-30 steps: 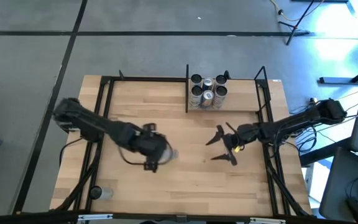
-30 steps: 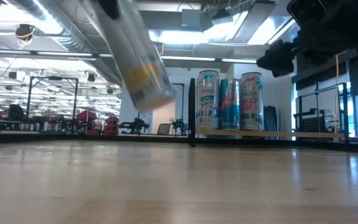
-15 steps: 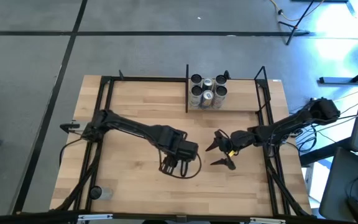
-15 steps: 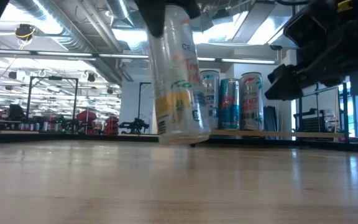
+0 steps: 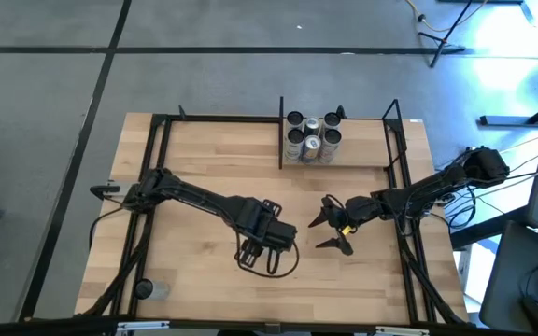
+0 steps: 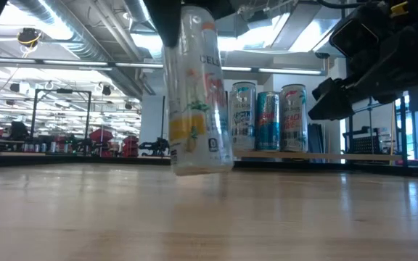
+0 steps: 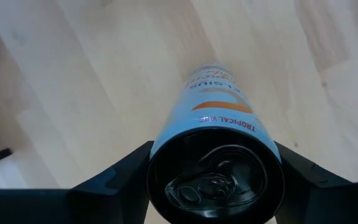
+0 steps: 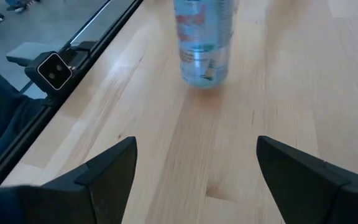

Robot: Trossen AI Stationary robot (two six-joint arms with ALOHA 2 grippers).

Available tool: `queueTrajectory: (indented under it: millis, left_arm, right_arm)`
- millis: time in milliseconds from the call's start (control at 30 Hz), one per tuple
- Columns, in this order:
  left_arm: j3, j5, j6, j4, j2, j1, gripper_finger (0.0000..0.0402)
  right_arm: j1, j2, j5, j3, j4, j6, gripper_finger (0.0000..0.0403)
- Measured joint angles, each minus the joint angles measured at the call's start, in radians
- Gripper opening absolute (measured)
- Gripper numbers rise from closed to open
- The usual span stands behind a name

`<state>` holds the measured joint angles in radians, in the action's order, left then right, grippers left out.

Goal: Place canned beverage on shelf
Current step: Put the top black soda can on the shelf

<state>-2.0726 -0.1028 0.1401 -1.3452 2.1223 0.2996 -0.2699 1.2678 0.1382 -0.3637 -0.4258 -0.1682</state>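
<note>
A light wooden counter [image 5: 204,168] is seen from above, edged by a thin black metal frame. At its far edge, right of centre, a shelf [image 5: 362,154] is marked off by black uprights, and a tight cluster of upright cans [image 5: 311,137] is held in its left end, just beside the upright; about six tops can be counted from above. In the low view three of these cans [image 6: 267,121] are shown standing side by side on the shelf board. The rest of the shelf bay is seen as bare board. Near the middle of the counter, toward the front, the left gripper [image 5: 267,241] is positioned with its jaws closed around a tall slim canned beverage [image 6: 193,90]. The can is held nearly upright, slightly tilted, with its base just above the wood or barely touching it; which of the two cannot be told. In the left wrist view the can's dark top and pull tab [image 7: 215,182] are seen between the two dark fingers [image 7: 120,177], which are pressed against its sides. The can is well apart from the shelf. To its right, the right gripper [image 5: 334,227] is held near the counter with its jaws spread wide, pointed toward the can, which is seen ahead of it [image 8: 204,40] in the right wrist view. A small pale item [image 5: 152,290], too small to identify, is seen at the front left corner.
</note>
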Motion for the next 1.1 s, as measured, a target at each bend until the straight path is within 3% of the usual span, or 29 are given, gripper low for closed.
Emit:
queueTrajectory:
  millis: [533, 733, 867, 1000, 1100]
  left_arm:
    - [0.007, 0.016, -0.085, 0.018, 0.029, -0.004, 0.0239]
    - [0.008, 0.003, -0.079, 0.022, 0.029, -0.003, 0.0295]
    - [0.004, -0.070, -0.077, 0.007, 0.025, 0.002, 0.0335]
    - [-0.035, -0.103, -0.093, -0.020, 0.003, 0.007, 0.0352]
    - [-0.062, -0.109, -0.186, -0.056, -0.031, 0.018, 0.0354]
  right_arm:
    - [0.000, 0.000, -0.001, 0.000, 0.000, -0.010, 0.0317]
    - [0.000, 0.000, -0.001, 0.000, 0.001, -0.010, 0.0317]
    - [0.002, 0.000, -0.001, 0.000, 0.000, -0.009, 0.0317]
    - [0.002, 0.000, -0.001, 0.000, -0.007, -0.007, 0.0317]
    - [0.002, 0.000, -0.001, 0.001, -0.029, 0.001, 0.0317]
